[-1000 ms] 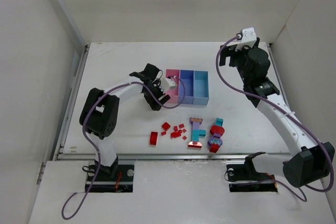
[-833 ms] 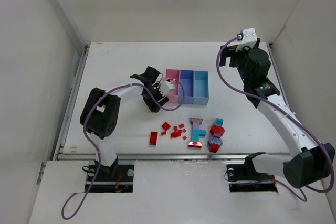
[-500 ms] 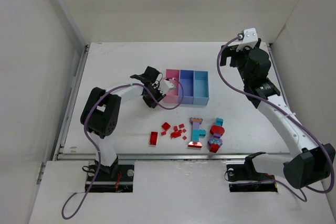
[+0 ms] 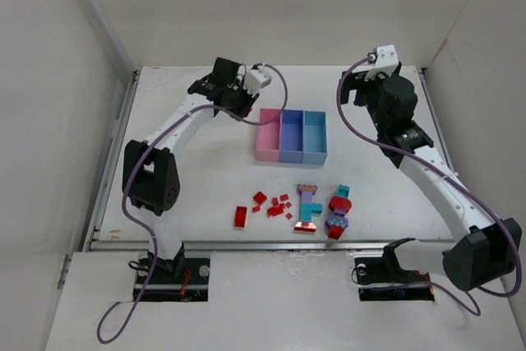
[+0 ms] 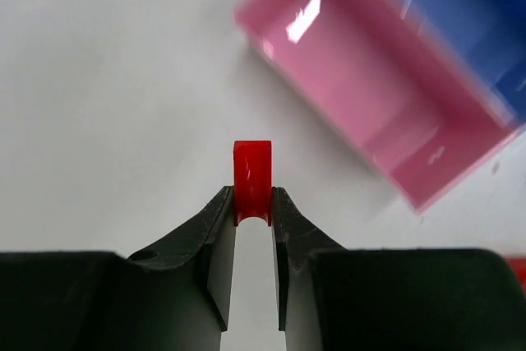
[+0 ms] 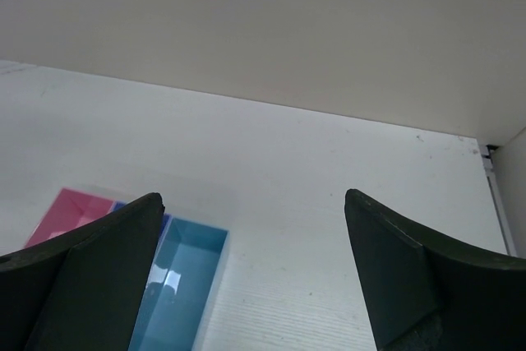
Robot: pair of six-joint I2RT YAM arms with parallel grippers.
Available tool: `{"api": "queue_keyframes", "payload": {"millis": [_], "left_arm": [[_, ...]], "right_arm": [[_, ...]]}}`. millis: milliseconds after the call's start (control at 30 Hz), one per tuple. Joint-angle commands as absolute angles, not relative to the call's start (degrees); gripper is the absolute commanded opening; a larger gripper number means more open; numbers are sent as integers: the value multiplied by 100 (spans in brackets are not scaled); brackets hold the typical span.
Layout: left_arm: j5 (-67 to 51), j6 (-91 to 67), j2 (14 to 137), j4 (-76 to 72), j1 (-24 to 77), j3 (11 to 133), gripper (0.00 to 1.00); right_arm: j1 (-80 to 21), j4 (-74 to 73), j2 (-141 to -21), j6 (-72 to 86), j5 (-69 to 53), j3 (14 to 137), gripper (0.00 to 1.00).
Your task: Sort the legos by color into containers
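Note:
A small red lego [image 5: 251, 172] is pinched between the tips of my left gripper [image 5: 251, 200], which is shut on it above bare table. The pink container [image 5: 378, 96] lies to the right of it and nearer the front. From above, my left gripper [image 4: 237, 101] hangs at the far left corner of the three joined containers: pink [image 4: 269, 134], purple-blue [image 4: 292, 135], light blue [image 4: 315, 135]. Loose red legos [image 4: 275, 205] and multicolour clumps [image 4: 308, 207] lie near the front. My right gripper [image 4: 355, 92] is open and empty, raised behind the light blue container [image 6: 177, 285].
A larger red brick [image 4: 240, 217] lies left of the scattered chips. A second clump of red, teal and purple [image 4: 338, 211] stands at the front right. White walls enclose the table on the left, back and right.
My left gripper shut on the red lego beside the pink container, then swung up and back to the container's far left corner. The right arm has barely moved.

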State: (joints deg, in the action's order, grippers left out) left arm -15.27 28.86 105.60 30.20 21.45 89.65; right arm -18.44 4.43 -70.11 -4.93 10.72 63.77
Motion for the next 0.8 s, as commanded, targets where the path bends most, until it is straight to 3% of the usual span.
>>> {"api": "queue_keyframes", "payload": {"millis": [0, 367, 600, 767], "left_arm": [[-1898, 2654, 10476, 2586, 2680, 9746, 0], [-1784, 2461, 10600, 1486, 2865, 9036, 7], [-1977, 2408, 10600, 1616, 2918, 8983, 47], [-1907, 2408, 10547, 1950, 2865, 9096, 52]], "right_arm": [[-2056, 589, -7198, -316, 949, 6565, 96], [-2241, 589, -7146, -316, 1002, 6627, 96], [-2241, 589, -7093, -316, 1002, 6627, 96], [-2241, 589, -7031, -316, 1002, 6574, 96]]}}
